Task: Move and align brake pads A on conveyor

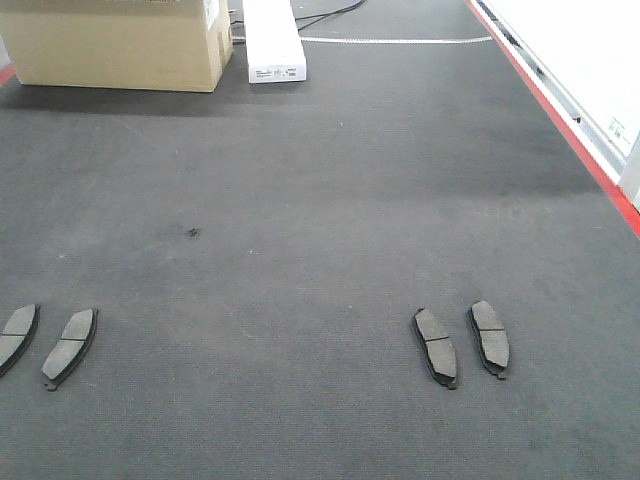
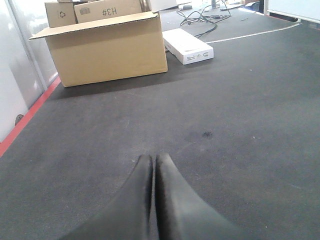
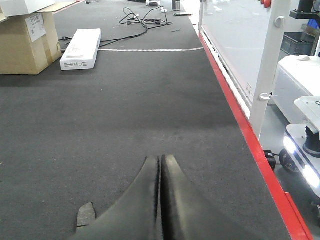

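Observation:
Several brake pads lie flat on the dark conveyor belt in the front view. One pair sits at the near left, a pad cut by the frame edge and a pad beside it. Another pair sits at the near right, pad and pad. Neither gripper shows in the front view. My left gripper is shut and empty above bare belt. My right gripper is shut and empty, with the tip of one pad peeking out to the left of its fingers.
A cardboard box and a long white box stand at the belt's far left. Cables lie beyond a white line. A red strip runs along the right edge, with a white post and a mobile base past it.

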### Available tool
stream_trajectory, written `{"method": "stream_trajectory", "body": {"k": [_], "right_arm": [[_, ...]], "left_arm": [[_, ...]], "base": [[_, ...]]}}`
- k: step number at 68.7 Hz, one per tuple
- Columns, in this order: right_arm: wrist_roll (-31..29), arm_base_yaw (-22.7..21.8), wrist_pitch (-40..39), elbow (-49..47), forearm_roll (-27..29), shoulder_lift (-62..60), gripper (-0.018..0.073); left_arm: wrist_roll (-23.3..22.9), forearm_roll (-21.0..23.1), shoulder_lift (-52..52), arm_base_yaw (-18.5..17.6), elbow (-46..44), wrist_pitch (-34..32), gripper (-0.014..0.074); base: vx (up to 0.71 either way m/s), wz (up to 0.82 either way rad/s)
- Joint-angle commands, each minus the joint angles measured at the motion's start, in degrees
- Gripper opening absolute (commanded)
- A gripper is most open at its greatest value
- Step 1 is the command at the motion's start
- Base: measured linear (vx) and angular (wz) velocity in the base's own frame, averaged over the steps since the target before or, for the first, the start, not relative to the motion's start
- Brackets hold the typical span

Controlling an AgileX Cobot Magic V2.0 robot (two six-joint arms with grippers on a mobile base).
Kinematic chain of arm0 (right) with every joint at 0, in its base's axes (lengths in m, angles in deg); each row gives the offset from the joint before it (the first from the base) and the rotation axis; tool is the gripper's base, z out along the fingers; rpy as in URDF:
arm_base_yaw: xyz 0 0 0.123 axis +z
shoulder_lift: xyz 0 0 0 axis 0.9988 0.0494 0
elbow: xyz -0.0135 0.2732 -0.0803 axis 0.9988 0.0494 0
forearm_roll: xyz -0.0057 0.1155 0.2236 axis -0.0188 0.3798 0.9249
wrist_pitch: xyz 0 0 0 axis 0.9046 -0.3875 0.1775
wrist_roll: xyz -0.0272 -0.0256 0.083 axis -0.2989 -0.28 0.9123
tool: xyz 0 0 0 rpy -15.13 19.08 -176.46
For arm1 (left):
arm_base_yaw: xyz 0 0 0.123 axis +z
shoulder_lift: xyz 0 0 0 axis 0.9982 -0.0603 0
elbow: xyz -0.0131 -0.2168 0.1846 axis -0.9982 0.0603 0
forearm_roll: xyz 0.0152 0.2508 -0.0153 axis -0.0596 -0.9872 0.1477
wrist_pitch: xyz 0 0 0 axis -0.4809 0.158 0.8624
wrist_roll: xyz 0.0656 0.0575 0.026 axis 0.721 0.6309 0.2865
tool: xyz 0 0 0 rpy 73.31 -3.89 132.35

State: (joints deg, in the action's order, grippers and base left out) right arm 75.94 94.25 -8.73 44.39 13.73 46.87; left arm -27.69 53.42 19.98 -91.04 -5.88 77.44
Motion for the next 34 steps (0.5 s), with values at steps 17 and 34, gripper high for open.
{"method": "stream_trajectory", "body": {"k": [17,34], "right_arm": [[0.04,-0.41,-3.87,-1.49,-0.93,0.36,-0.0007],[0.04,-0.41,-3.87,-1.49,-0.93,0.36,-0.0007]], "left_arm": [[-0.12,-0.14,-0.63,0.0,-1.37,-3.98,-0.0006],[-0.12,-0.14,-0.63,0.0,-1.37,-3.98,-0.0006]], "base": [[0.0,0.0],[0.0,0.0]]}}
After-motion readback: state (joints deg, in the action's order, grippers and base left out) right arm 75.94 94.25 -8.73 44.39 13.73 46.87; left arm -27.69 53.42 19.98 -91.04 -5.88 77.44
